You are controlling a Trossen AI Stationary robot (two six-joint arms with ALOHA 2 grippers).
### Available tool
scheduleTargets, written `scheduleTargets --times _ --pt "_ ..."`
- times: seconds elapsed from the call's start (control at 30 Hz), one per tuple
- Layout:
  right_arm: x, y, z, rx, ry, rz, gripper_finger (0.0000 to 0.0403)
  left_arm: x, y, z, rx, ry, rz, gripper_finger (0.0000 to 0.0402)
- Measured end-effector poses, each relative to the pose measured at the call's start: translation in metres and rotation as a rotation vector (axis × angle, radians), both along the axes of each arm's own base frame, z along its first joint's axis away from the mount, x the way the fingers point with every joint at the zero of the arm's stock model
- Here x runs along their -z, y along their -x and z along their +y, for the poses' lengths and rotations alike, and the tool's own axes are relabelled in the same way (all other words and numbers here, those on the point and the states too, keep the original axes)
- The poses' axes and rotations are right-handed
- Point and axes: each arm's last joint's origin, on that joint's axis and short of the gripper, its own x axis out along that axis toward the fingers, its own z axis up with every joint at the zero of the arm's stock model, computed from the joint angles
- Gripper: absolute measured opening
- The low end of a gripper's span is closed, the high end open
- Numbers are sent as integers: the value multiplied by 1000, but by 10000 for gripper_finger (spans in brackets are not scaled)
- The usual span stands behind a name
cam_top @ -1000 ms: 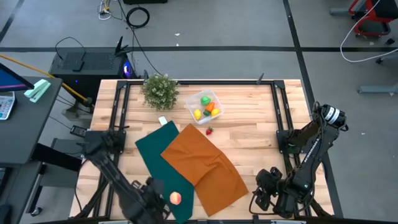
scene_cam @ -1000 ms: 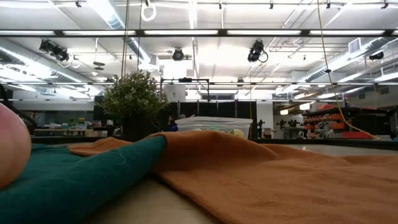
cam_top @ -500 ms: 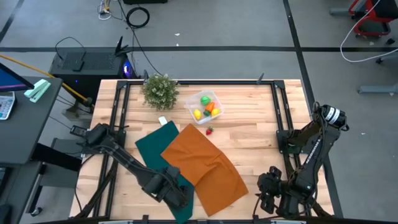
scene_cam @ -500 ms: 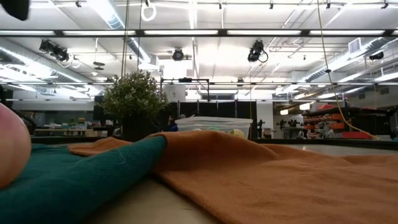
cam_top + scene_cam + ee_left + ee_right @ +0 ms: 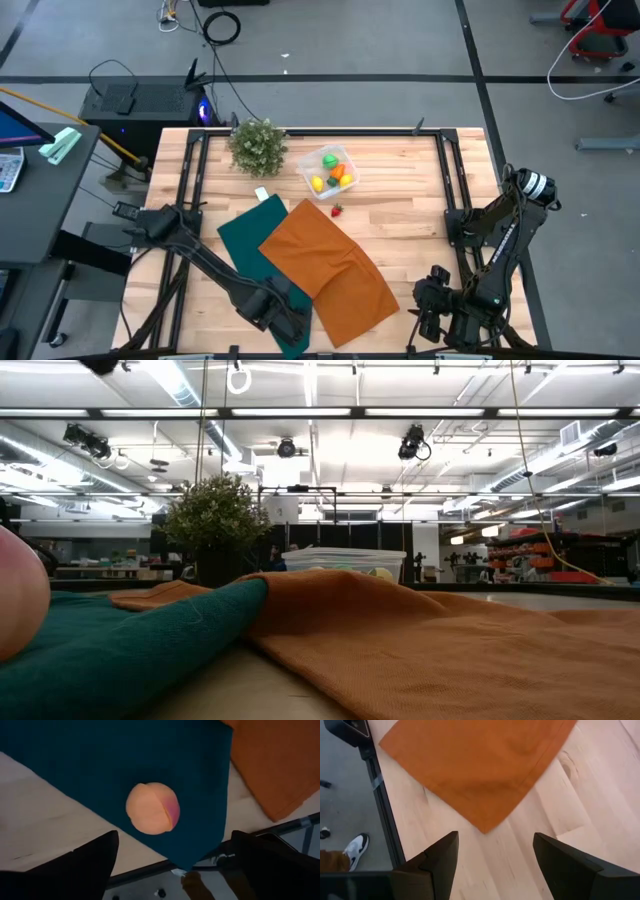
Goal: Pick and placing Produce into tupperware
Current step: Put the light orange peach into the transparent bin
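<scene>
Over the green cloth (image 5: 100, 770), left gripper (image 5: 170, 865) wide above peach-coloured produce (image 5: 152, 808).

A round peach-coloured toy fruit (image 5: 18, 595) sat at the left edge on a dark green cloth (image 5: 120, 650). A big orange cloth (image 5: 420, 650) lay w/ its edge over the green one. Farther back stood a bushy green potted plant (image 5: 215, 525). Next to it, behind the orange cloth, was a clear plastic box (image 5: 345, 562) w/ sth yellow-green inside.

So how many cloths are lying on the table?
2: the orange cloth lies mid-table, overlapping the green cloth on its left-arm side. No others visible, though something small could be hidden underneath.
</scene>
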Motion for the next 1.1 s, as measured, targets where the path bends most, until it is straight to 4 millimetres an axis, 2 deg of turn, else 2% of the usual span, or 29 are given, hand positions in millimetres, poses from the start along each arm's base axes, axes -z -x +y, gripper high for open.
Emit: scheduleTargets --times 0.33,0.8,1.1 --pt "0 0 0 11 -5 -3 224 31 -4 -11 22 3 91 397" --pt "0 0 0 45 -20 -12 224 52 -11 -11 11 -23 121 396" --pt "0 -1 0 54 -21 -19 224 57 -12 -12 21 -25 125 396"
